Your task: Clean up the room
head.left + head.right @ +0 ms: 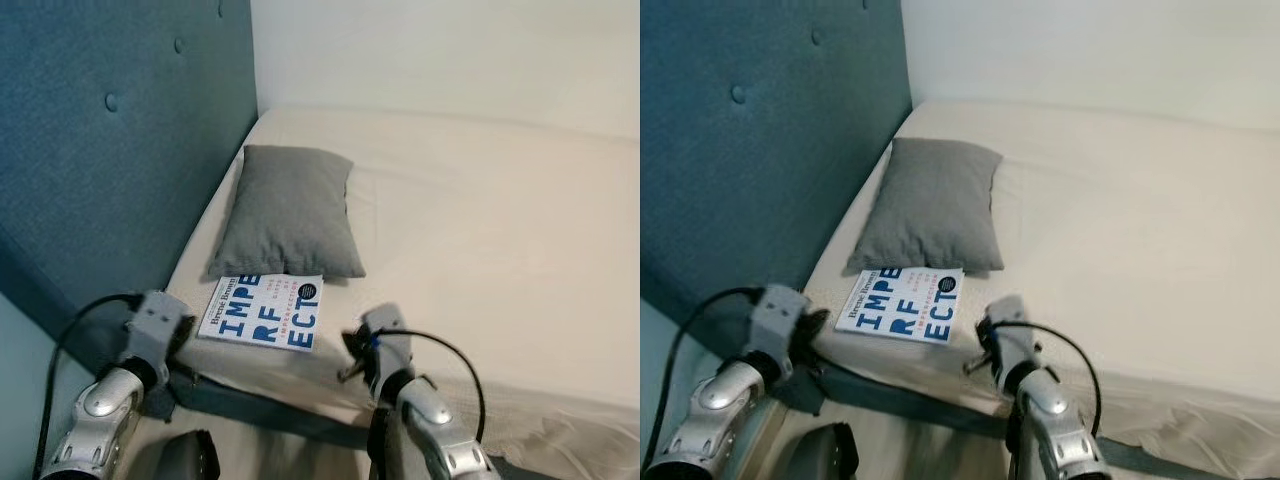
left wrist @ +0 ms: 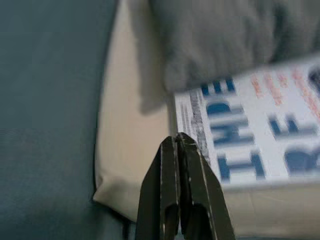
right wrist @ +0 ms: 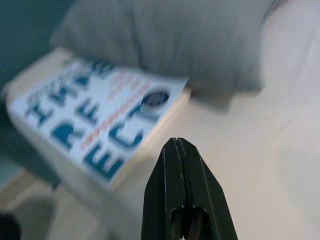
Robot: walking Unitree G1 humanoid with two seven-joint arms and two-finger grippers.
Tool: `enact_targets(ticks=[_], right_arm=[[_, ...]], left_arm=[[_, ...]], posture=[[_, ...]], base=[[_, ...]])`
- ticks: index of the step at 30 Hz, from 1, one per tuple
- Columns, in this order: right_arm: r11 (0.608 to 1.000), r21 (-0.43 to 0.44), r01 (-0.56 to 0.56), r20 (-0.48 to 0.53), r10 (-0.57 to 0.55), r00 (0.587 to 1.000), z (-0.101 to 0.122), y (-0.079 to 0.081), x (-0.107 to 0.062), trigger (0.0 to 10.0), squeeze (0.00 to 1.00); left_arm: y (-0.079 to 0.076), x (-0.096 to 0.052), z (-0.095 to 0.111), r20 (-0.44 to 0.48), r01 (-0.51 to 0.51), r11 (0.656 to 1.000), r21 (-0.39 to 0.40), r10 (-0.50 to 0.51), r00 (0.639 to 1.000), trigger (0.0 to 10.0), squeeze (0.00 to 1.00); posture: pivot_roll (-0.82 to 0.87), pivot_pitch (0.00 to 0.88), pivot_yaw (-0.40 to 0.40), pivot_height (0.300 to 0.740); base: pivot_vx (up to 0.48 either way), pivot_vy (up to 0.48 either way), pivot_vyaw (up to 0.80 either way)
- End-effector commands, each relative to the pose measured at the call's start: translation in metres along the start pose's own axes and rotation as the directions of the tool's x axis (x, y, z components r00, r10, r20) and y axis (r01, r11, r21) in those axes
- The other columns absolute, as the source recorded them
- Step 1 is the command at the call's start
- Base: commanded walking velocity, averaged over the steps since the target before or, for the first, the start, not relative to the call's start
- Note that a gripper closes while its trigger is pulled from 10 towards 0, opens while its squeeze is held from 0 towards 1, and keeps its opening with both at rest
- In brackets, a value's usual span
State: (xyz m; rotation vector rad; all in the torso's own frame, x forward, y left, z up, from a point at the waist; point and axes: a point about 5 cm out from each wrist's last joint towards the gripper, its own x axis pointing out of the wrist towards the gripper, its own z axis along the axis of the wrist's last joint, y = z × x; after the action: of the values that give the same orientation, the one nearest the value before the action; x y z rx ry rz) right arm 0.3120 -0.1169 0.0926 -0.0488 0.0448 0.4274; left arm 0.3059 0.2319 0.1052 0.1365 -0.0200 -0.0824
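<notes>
Cream bed (image 1: 500, 230) holds a book (image 1: 262, 310) near its near-left edge below the pillow (image 1: 288, 210); stiff, light, best pinched at an overhanging edge; left gripper (image 2: 179, 150) and right gripper (image 3: 177, 150) pressed together.

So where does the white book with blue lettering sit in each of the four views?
Left eye view: book, lower centre on the bed.
Right eye view: lower centre.
Left wrist view: right side.
Right wrist view: left side.
Shared landmark: the grey pillow touching the book's far edge.
</notes>
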Motion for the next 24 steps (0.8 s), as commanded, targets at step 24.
enact_targets(ticks=[24], right_arm=[[0.955,0.132,0.267,-0.009,-0.269,0.963,-0.032,-0.026,-0.021,10.0,0.0]], left_arm=[[-0.036,-0.023,-0.012,-0.035,-0.272,0.95,-0.155,0.27,0.962,10.0,0.0]], posture=[[-0.01,0.075,-0.059,0.545]], base=[[0.0,0.0,0.0]])
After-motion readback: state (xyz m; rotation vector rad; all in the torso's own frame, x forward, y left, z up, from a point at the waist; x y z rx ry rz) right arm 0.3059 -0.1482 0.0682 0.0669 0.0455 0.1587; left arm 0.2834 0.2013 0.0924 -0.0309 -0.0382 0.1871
